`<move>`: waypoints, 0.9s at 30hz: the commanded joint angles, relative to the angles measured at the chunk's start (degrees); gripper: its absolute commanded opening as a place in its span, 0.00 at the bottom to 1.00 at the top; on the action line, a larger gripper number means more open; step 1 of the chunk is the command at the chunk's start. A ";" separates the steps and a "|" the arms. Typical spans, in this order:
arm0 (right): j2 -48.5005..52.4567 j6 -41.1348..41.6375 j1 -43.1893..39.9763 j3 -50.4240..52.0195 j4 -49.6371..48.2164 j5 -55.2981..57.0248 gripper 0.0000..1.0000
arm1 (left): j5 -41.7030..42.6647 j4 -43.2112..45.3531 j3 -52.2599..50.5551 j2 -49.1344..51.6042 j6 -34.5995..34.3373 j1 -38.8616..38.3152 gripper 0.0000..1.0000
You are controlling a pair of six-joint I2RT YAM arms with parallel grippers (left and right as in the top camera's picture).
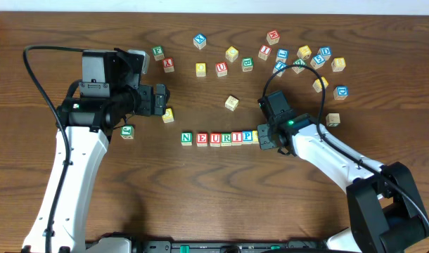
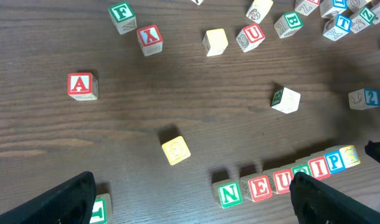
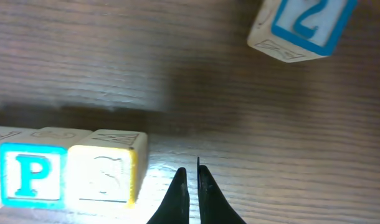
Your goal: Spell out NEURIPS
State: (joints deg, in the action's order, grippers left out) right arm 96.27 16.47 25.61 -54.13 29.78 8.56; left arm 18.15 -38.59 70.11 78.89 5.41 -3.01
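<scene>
- Cubes of the NEURIPS row point(image 1: 221, 138) lie side by side on the counter point(image 1: 200, 204), with small gaps between N, E and U and the rest touching. The 7 faces read N, E, U, R, I, P, S.
- The S cube point(image 3: 104, 175), yellow-edged, closes the row and touches the blue P cube point(image 3: 32, 175).
- The right tool point(image 3: 191, 174) has its fingers together and holds nothing. It sits low over the counter just beside the S cube, with a small gap between them.
- The left tool point(image 2: 191, 186) has its fingers wide apart and is empty. It hangs above the counter to the left of the row, with a plain yellow cube point(image 2: 175, 150) lying loose in front of it.
- A blue 2 cube point(image 3: 305, 25) sits askew beyond the right tool, well apart from the row.
- Other letter cubes point(image 1: 271, 56) lie scattered along the far side of the counter.
</scene>
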 commanded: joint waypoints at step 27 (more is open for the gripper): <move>0.44 10.69 -10.03 0.35 -0.15 7.39 0.02 | 0.66 1.07 1.38 -0.50 0.35 0.20 0.98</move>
State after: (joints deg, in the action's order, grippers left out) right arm 96.27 26.98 15.94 -54.13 29.85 16.19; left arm 18.15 -37.50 70.11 78.89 5.41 -3.01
